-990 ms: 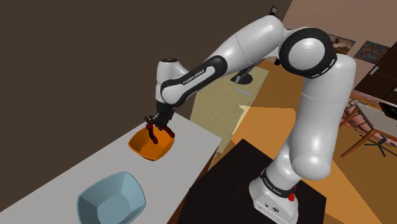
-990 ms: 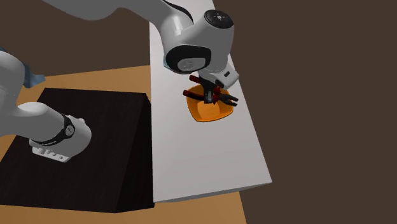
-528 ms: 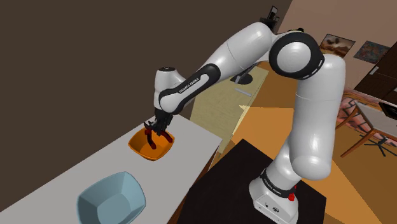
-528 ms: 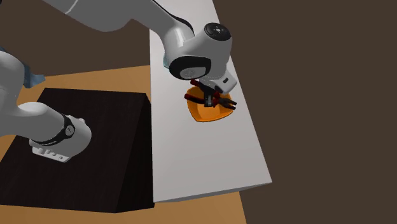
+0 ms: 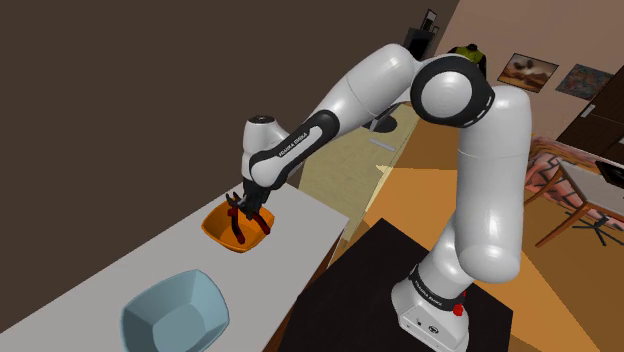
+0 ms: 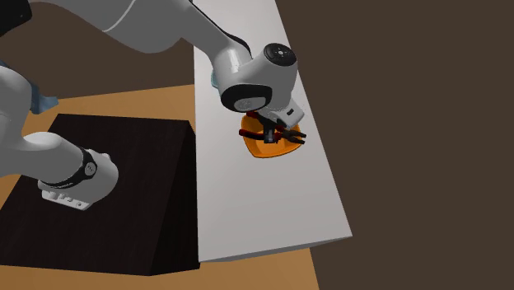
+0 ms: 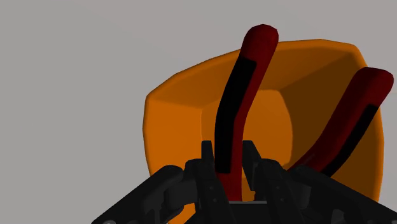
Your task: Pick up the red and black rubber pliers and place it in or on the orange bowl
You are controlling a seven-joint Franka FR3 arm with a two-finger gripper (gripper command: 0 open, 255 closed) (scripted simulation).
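Even, moderately bright rendered light, soft sheen on the white arm (image 5: 490,200) (darker shade along its underside)

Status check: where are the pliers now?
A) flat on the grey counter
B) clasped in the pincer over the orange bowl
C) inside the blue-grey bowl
B: the pincer clasps one red and black handle of the pliers, with the orange bowl just beyond.
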